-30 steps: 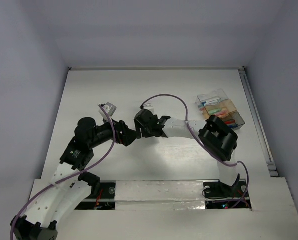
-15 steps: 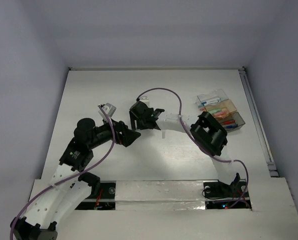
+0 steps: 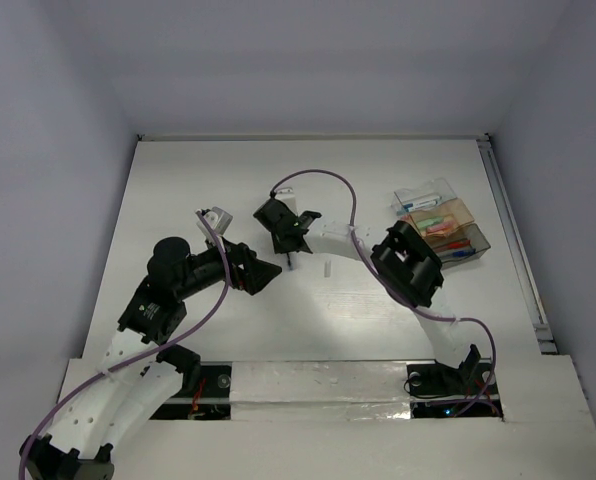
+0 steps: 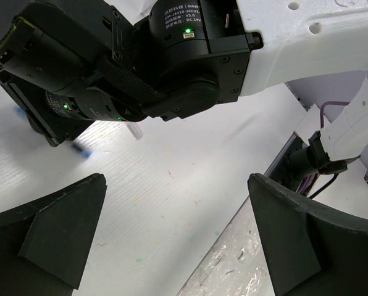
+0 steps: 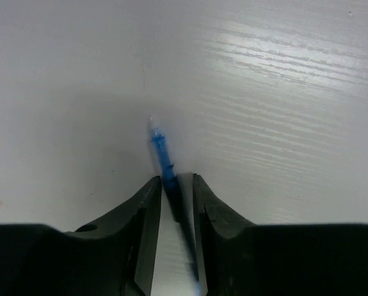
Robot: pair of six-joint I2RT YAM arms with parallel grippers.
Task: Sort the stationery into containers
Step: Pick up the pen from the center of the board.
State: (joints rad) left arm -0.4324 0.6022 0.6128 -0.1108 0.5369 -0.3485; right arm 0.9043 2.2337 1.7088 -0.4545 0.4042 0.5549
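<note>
The left pincer [image 4: 176, 185] sits closest to the arms' bases, well to the left of the containers [image 3: 440, 222] and nearer than they are. Its two dark fingers [image 4: 60, 240] are spread as wide as they go, with only bare white surface [image 3: 378, 170] between them and nothing held. Its wrist view looks across at the black housing of the right arm's wrist.

A little farther out, still well left of the containers, the right pincer [image 5: 175, 185] points down at the surface. Its wrist view shows a blue pen [image 5: 164, 159] lying in the narrow gap between the fingertips, with its fine tip sticking out beyond them. The jaws are drawn in close on either side of the pen. One seems to be against it, but the view does not show whether they truly pinch it. From above the pen is only a small dark sliver under the pincer.

A small pale piece [image 3: 327, 268] lies on the surface between that pincer and the containers; it is too small to identify.

Farthest along, the containers stand joined side by side near the right edge of the surface. A blue item shows in the clear box, pink-orange in the tan one, and red and blue in the grey one. A purple cable [image 3: 328, 178] loops above the right arm.
</note>
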